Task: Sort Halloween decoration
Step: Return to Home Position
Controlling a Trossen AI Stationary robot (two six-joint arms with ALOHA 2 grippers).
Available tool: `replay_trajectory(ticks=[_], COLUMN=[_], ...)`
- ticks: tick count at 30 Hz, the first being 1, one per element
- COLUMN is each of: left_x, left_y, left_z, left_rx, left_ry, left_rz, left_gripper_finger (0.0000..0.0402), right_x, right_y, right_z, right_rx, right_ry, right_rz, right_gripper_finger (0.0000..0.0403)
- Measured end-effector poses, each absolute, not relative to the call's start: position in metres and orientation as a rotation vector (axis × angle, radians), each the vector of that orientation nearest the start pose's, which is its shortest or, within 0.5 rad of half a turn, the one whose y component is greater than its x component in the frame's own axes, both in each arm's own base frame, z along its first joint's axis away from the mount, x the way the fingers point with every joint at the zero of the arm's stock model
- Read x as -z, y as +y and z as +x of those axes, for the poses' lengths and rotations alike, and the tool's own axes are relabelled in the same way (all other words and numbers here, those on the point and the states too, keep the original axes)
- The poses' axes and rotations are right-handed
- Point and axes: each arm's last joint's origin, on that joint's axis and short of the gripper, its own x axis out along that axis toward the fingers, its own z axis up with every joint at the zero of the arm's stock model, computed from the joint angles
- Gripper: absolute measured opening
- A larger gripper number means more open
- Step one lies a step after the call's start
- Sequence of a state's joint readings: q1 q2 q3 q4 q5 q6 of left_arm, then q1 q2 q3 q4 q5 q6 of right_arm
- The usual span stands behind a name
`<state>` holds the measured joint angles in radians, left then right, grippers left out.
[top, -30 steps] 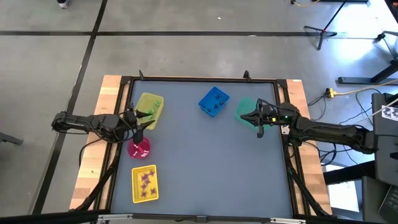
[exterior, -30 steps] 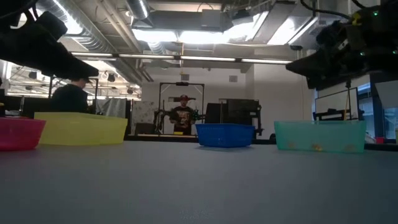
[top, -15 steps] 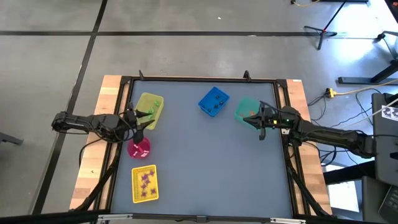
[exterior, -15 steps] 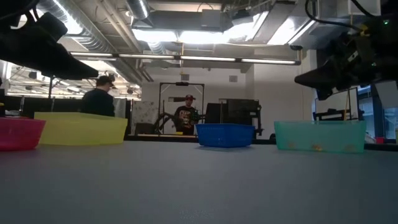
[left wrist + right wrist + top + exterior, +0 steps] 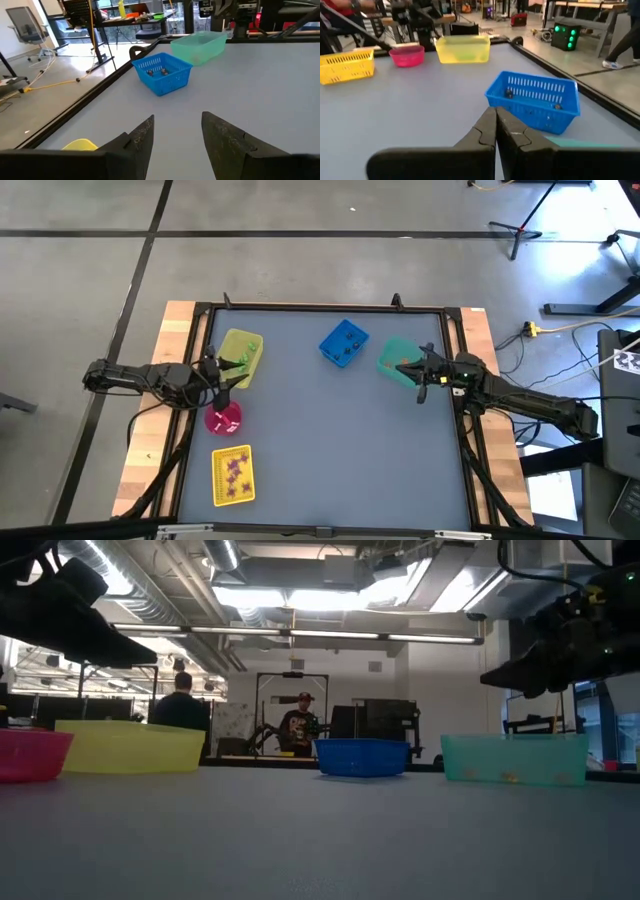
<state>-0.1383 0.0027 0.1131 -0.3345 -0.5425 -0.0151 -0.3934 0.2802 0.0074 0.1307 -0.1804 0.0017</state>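
1. Table [image 5: 330, 440]: grey top in a dark frame, with the containers along its far and left parts
2. Left arm [image 5: 140, 378]: enters from the left edge. The left gripper [image 5: 177, 135] hangs between the yellow tub [image 5: 240, 358] and the pink bowl [image 5: 223, 418], jaws spread over the tub's near edge
3. Right arm [image 5: 520, 398]: enters from the right edge. The right gripper [image 5: 496, 126] sits raised by the teal bin [image 5: 398, 358], jaws pressed together
4. Other containers: the blue basket [image 5: 344, 343] stands between tub and teal bin, apart from both. The yellow basket [image 5: 232, 475] lies near the pink bowl on the near left
5. Halloween decoration, all inside containers: purple trinkets [image 5: 236, 468] in the yellow basket, green trinkets [image 5: 243, 361] in the yellow tub, dark trinkets [image 5: 156, 71] in the blue basket, orange trinkets in the teal bin
6. View differences: the low view shows the teal bin's orange trinkets only as pale specks through its wall. It also shows two people in the room behind, one person [image 5: 182, 705] partly hidden by the yellow tub and another [image 5: 297, 725] at centre. There both arms are only dark shapes overhead, and jaw state reads only from the wrist and high views
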Motion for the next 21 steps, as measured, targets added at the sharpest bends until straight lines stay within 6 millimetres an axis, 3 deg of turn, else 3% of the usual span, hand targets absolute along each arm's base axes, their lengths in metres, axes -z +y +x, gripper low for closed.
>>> replay_trajectory(ticks=[12, 21], left_x=[-0.168, -0.172], left_y=[0.003, -0.001], left_z=[0.084, 0.09], left_rx=[-0.402, -0.273], left_ry=[0.222, 0.123], left_rz=[0.056, 0.064], left_gripper_finger=[0.0151, 0.0151], right_x=[-0.143, -0.143], right_y=[-0.043, -0.043], right_z=[0.104, 0.104], right_rx=[0.396, 0.382], right_ry=[0.267, 0.266], right_rz=[0.032, 0.047], right_gripper_finger=[0.0005, 0.0005])
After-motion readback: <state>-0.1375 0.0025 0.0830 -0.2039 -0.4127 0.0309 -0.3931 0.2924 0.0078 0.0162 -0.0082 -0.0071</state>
